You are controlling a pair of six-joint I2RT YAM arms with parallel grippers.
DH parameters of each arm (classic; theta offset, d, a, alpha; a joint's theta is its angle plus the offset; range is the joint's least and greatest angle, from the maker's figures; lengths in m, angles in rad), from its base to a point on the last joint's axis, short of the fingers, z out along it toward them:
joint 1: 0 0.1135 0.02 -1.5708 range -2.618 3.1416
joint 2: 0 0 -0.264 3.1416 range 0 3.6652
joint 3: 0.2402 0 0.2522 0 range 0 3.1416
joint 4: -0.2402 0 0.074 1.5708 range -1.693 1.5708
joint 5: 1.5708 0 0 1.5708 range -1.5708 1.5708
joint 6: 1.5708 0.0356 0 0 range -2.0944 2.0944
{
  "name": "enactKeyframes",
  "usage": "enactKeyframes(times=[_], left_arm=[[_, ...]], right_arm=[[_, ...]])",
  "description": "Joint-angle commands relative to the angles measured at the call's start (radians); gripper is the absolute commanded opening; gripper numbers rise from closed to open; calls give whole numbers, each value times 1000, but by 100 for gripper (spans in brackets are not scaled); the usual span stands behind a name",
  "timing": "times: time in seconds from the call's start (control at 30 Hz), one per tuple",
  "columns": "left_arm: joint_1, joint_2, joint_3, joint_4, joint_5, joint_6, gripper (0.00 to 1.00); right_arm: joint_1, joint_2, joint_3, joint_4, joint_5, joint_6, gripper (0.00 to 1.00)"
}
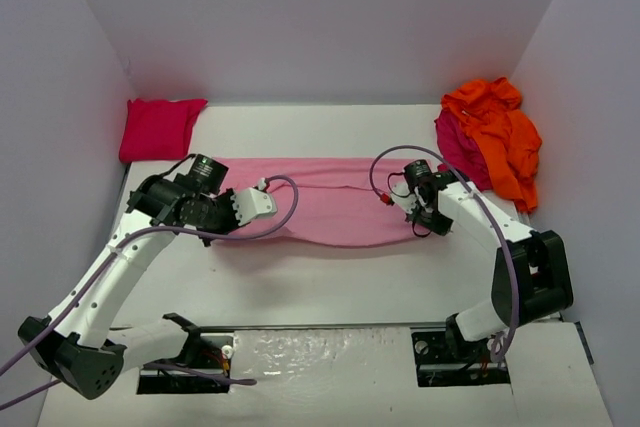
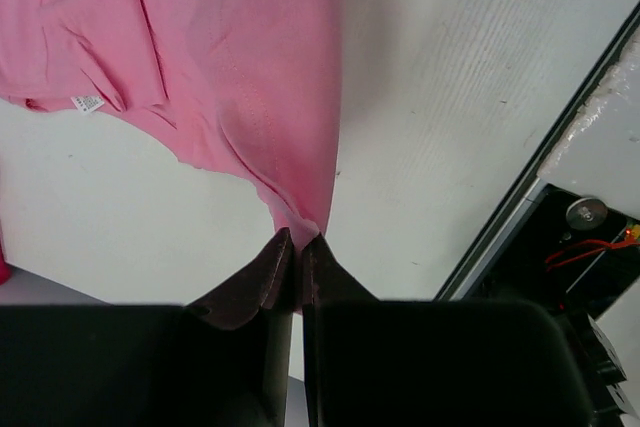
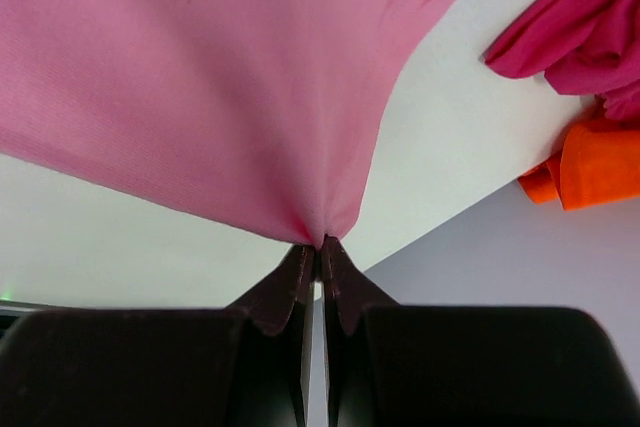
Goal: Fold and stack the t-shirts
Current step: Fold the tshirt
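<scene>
Although the red shirt (image 1: 158, 128) lies as a compact bundle at the far left corner of the table (image 1: 330, 287) and looks folded, most of the job seems to be ahead. The pink shirt (image 1: 330, 202) stretches as a long band across the middle of the table, between the two arms.

The left gripper (image 2: 298, 242) is clenched on the shirt's left end, where the cloth draws to a point between the jaws. The right gripper (image 3: 320, 247) is clamped on the right end in the same way. I judge this to be the middle of the pink shirt's fold, with the band not yet doubled into a stackable size.

The orange shirt (image 1: 500, 137) and the crimson shirt (image 1: 455, 142) sit crumpled in one heap at the far right, the orange partly over the crimson, both untouched. Nothing is stacked yet.

No bin, tray or basket shows in any view, so every shirt rests directly on the table.
</scene>
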Motion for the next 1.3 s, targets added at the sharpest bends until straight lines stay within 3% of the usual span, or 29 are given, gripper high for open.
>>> enactKeyframes(times=[0.0,0.3,0.5,0.7,0.93,1.27], left_arm=[[-4,-38,63,-65,40,13,0],[-5,73,100,94,-99,45,0],[17,218,137,384,-269,82,0],[116,343,190,559,-241,109,0],[221,494,275,670,-227,140,0],[277,697,414,691,-163,157,0]], right_arm=[[12,-48,16,-86,45,-2,0],[9,124,252,-58,78,-44,0],[-9,373,556,-23,111,-18,0],[-48,556,694,-22,135,-26,0],[-132,650,763,-19,100,0,0],[-158,735,809,-13,94,19,0]])
